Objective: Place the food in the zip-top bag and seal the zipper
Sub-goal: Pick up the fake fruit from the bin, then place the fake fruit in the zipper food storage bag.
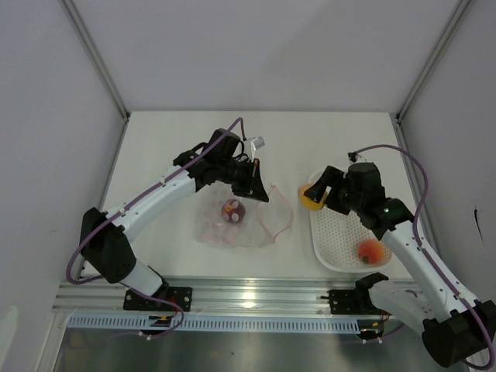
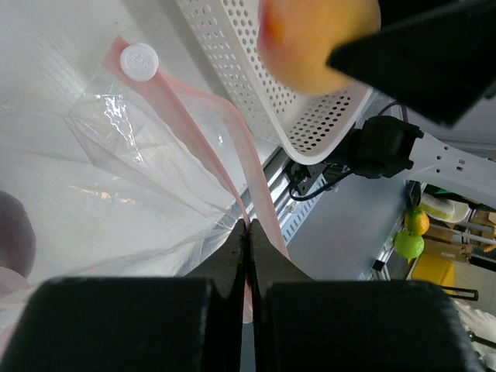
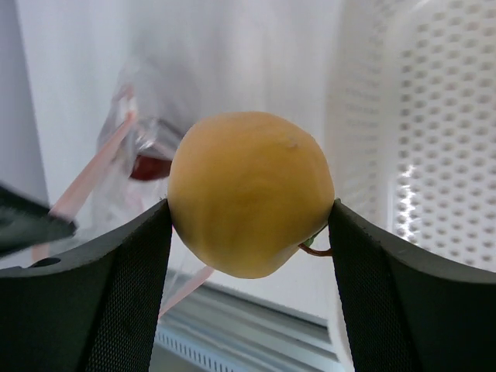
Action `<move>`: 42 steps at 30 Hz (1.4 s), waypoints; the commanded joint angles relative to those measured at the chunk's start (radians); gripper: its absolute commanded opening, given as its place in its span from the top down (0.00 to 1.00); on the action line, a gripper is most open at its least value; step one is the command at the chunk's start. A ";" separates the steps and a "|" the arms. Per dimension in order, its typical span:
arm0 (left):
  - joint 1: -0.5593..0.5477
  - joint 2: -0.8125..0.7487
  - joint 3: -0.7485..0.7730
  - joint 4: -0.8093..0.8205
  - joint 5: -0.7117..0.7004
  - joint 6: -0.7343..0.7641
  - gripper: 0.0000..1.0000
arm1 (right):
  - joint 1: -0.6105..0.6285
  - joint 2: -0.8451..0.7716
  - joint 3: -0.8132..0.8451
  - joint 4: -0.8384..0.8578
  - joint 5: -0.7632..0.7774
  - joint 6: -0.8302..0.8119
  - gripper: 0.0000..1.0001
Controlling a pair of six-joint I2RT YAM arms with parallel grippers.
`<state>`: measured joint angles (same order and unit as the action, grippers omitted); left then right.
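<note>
On the tabletop, beside the white basket, our bag lay with one dark red fruit inside. Our left claw was clenched on its pink zipper strip, lifting the mouth; our right claw grasped a yellow fruit. Loading step, we judged: next, carry it into that mouth.

Bright, even overhead light, soft shadows. Glare streaks the rail and bag; the basket looks overexposed.
</note>
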<state>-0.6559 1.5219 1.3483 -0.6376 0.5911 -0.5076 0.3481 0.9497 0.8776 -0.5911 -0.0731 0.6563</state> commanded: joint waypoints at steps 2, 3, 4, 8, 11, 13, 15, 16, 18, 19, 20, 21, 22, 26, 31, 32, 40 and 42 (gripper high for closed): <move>0.002 -0.023 0.031 0.012 0.021 -0.008 0.99 | 0.112 0.010 0.050 0.103 -0.109 -0.030 0.93; 0.002 -0.025 0.031 0.012 0.022 -0.009 1.00 | 0.127 0.020 0.052 0.111 -0.114 -0.030 0.93; 0.002 -0.025 0.032 0.010 0.021 -0.009 0.99 | 0.141 0.036 0.052 0.122 -0.117 -0.029 0.92; 0.002 -0.029 0.032 0.006 0.019 -0.008 0.99 | 0.222 0.075 0.060 0.177 -0.122 -0.032 0.88; 0.002 -0.029 0.035 0.004 0.018 -0.008 1.00 | 0.281 0.115 0.080 0.198 -0.105 -0.034 0.86; 0.002 -0.031 0.032 0.006 0.016 -0.009 0.99 | 0.308 0.132 0.089 0.209 -0.102 -0.026 0.86; 0.002 -0.032 0.034 0.006 0.018 -0.009 1.00 | 0.324 0.155 0.092 0.223 -0.105 -0.023 0.85; 0.002 -0.032 0.032 0.006 0.016 -0.011 0.99 | 0.334 0.161 0.090 0.226 -0.106 -0.020 0.85; 0.001 -0.035 0.034 0.006 0.018 -0.009 0.99 | 0.345 0.176 0.087 0.237 -0.106 -0.020 0.84; 0.001 -0.035 0.034 0.006 0.018 -0.009 0.99 | 0.353 0.181 0.086 0.238 -0.106 -0.017 0.83; 0.001 -0.039 0.031 0.006 0.016 -0.009 0.99 | 0.356 0.185 0.084 0.238 -0.105 -0.015 0.83; 0.002 -0.037 0.032 0.006 0.016 -0.011 1.00 | 0.359 0.193 0.084 0.237 -0.106 -0.014 0.83; 0.002 -0.039 0.032 0.006 0.015 -0.011 0.99 | 0.362 0.195 0.084 0.240 -0.106 -0.012 0.82; 0.002 -0.037 0.031 0.007 0.016 -0.009 1.00 | 0.384 0.199 0.083 0.247 -0.108 -0.009 0.78; 0.001 -0.039 0.034 0.009 0.018 -0.011 0.99 | 0.394 0.201 0.083 0.235 -0.097 -0.012 0.61; 0.001 -0.040 0.037 0.009 0.018 -0.011 0.99 | 0.396 0.201 0.084 0.229 -0.096 -0.015 0.56; 0.001 -0.042 0.031 0.009 0.019 -0.012 0.99 | 0.399 0.196 0.096 0.195 -0.059 -0.027 0.01; 0.002 -0.045 0.032 0.009 0.019 -0.012 0.99 | 0.399 0.198 0.098 0.195 -0.056 -0.030 0.01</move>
<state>-0.6559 1.5219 1.3483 -0.6456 0.5907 -0.5076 0.7399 1.1534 0.9264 -0.4080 -0.1535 0.6350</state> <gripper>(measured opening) 0.005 0.989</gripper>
